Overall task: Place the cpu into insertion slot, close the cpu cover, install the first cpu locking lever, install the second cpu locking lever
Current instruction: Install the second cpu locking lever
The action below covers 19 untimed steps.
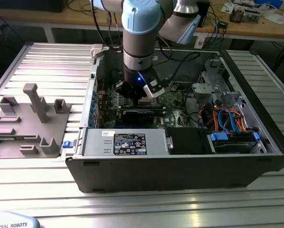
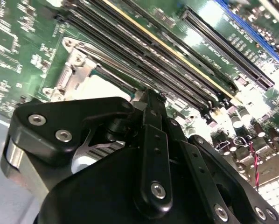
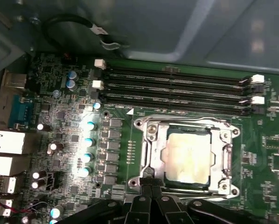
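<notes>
The cpu (image 3: 188, 157) sits in the insertion slot, just beyond the claw (image 3: 151, 183), with the cpu cover (image 3: 151, 151) down around it. Claw clenched, empty, at the cover's edge; the locking-lever step seemingly underway, demanding precise pressing.

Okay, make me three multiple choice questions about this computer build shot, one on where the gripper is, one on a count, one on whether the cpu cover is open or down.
1. Where is the gripper?
A. Over the grey fixture plate outside the case
B. At the edge of the cpu cover, inside the case
C. Above the blue drive cables

2. How many long black memory slots run beside the socket?
A. One
B. Four
C. Seven

3. How does the cpu cover lie?
A. Down flat around the cpu
B. Standing upright
C. Lifted out of the case

Answers: 1 B, in the first wrist view its tips meet the cover's rim. 2 B, four parallel slots. 3 A, the frame lies flat with the cpu in its window.
</notes>
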Motion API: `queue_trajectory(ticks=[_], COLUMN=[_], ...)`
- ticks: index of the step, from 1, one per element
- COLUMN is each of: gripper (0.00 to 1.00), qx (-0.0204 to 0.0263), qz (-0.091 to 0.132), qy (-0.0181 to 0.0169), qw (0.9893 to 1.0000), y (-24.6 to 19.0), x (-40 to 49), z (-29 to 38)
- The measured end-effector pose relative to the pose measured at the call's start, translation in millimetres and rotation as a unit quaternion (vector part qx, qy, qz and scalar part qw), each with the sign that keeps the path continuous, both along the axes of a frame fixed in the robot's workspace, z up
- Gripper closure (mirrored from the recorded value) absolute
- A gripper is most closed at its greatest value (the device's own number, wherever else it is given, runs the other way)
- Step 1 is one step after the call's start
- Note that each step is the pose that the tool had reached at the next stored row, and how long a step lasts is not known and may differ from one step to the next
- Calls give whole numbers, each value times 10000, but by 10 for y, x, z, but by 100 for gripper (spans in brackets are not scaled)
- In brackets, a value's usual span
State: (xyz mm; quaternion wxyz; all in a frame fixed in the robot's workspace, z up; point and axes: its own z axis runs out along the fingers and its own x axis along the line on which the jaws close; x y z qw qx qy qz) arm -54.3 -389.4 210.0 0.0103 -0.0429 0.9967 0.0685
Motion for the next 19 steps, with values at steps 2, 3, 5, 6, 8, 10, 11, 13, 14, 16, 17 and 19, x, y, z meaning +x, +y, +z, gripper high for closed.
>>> queue_trajectory(ticks=[2,3,5,6,8,10,11,13,14,16,17,19], gripper=[89,89,89,89,89,89,89,89,89,89,89,89], qx=[-1,-2,-8,-12,-25,-48,-59,-134,-171,-300,-343,-527], qz=[0,1,0,0,0,0,0,-2,-2,-3,-4,-6], qy=[15,25,59,72,98,121,126,130,132,134,134,134], qw=[10000,10000,10000,10000,9999,9999,9999,9998,9998,9995,9993,9985], y=[1,2,11,18,43,87,104,161,190,312,344,438], x=[58,89,169,199,257,322,339,371,381,406,407,408], z=[23,29,31,31,31,31,31,34,34,39,42,61])
